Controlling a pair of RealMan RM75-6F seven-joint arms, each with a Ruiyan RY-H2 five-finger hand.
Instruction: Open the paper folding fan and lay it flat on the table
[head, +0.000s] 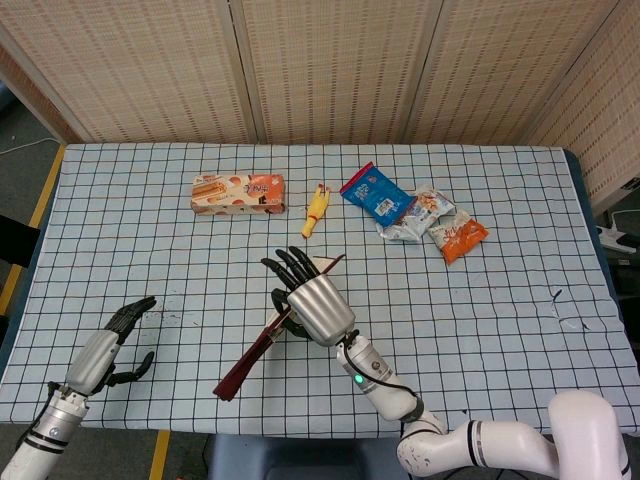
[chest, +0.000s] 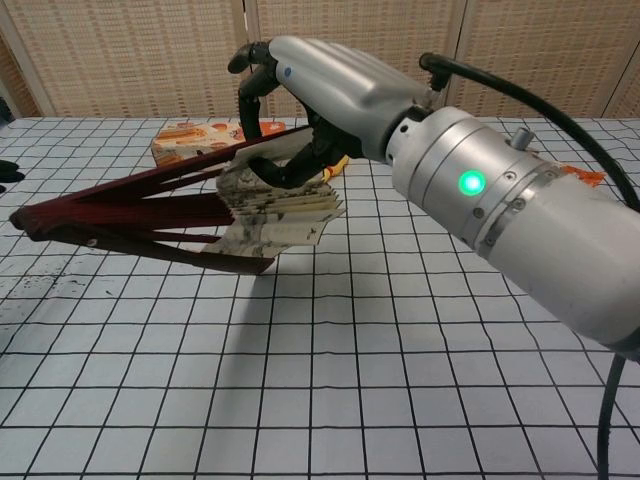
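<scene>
My right hand (head: 312, 300) grips the paper folding fan (head: 248, 357) by its paper end and holds it in the air above the table's front middle. In the chest view the fan (chest: 140, 212) is partly spread: its dark red ribs splay out to the left and the cream pleated paper bunches under the fingers of my right hand (chest: 330, 85). The rib end points down and left towards the table's front edge. My left hand (head: 108, 343) hovers over the front left of the table with its fingers apart, holding nothing, well clear of the fan.
Along the back of the checked tablecloth (head: 500, 320) lie an orange snack box (head: 238, 192), a yellow rubber chicken (head: 316, 210), a blue packet (head: 375, 195), a silvery packet (head: 420, 215) and an orange packet (head: 460, 238). Woven screens stand behind the table.
</scene>
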